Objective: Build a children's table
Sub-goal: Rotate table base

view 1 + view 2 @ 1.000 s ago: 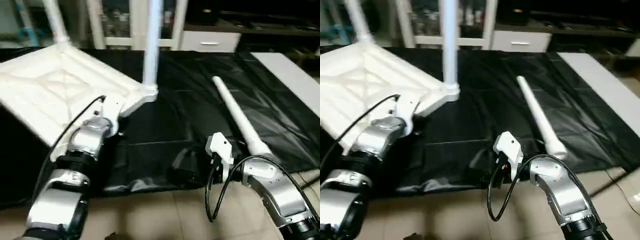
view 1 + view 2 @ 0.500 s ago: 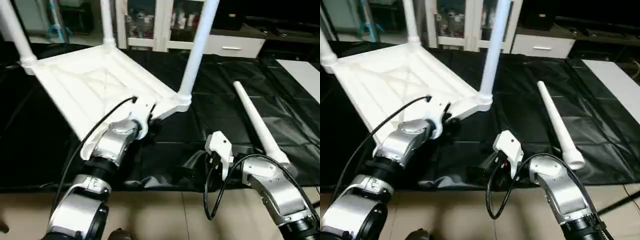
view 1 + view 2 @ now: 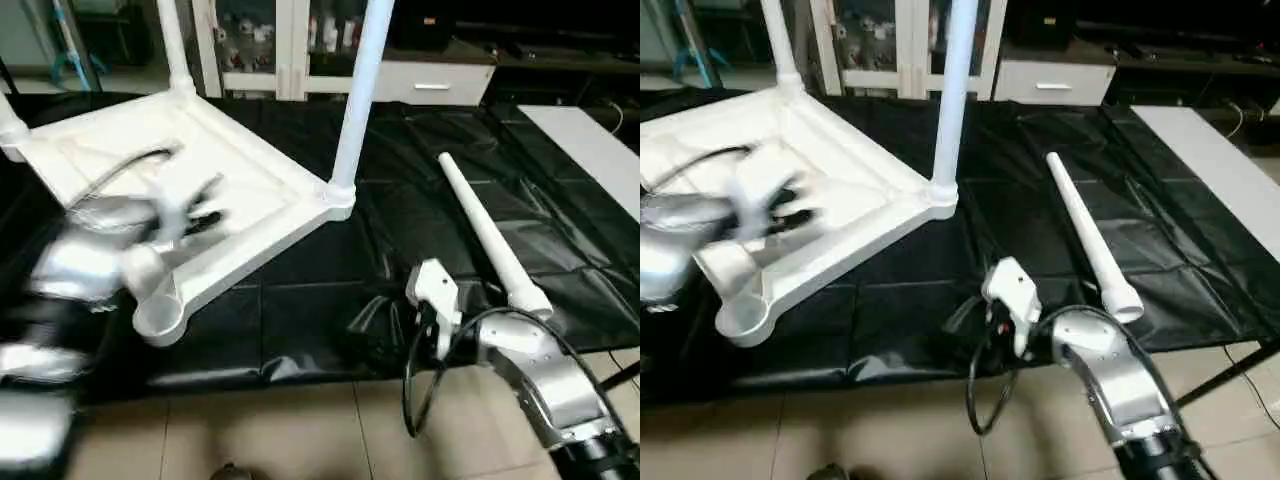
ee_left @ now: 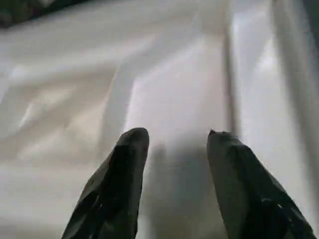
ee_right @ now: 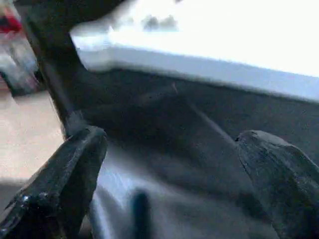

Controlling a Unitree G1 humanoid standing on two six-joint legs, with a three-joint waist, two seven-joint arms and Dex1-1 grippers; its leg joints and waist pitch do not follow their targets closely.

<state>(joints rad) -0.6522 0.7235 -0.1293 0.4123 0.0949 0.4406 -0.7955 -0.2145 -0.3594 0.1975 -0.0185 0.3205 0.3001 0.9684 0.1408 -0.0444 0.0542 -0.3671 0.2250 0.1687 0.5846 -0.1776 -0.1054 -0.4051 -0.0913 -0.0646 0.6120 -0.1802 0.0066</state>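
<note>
- Nearest the camera, the right gripper [image 5: 169,164] is held low at the front edge of the black-draped worktable [image 3: 420,215], its silver forearm reaching in from the lower right; its two fingers are spread wide with nothing between them.
- The loose leg [image 3: 485,235] lies flat on the drape just beyond that gripper, thick end toward the robot, well apart from the table top [image 3: 215,190].
- The empty socket [image 3: 158,317] at the top's near corner rests a little in from the worktable's front edge, and a fourth leg is judged to be still needed there.
- The left gripper [image 4: 172,144] hovers over the ribbed underside of the table top, its fingers [image 4: 127,164] partly apart and closed on nothing; the left forearm is blurred, so its exact pose cannot be told.
- Farther back, three legs are already seated and stand up from the other corners, the nearest of them [image 3: 355,100] toward the loose leg.
- A slip is possible: the tapered leg is smooth and round, so a grab near its thick end could let it roll or tip.
- With the top unheld and its corner near the edge, a push on the socket could slide it across the slick drape.
- A tilted insertion could jam the leg in the socket.
</note>
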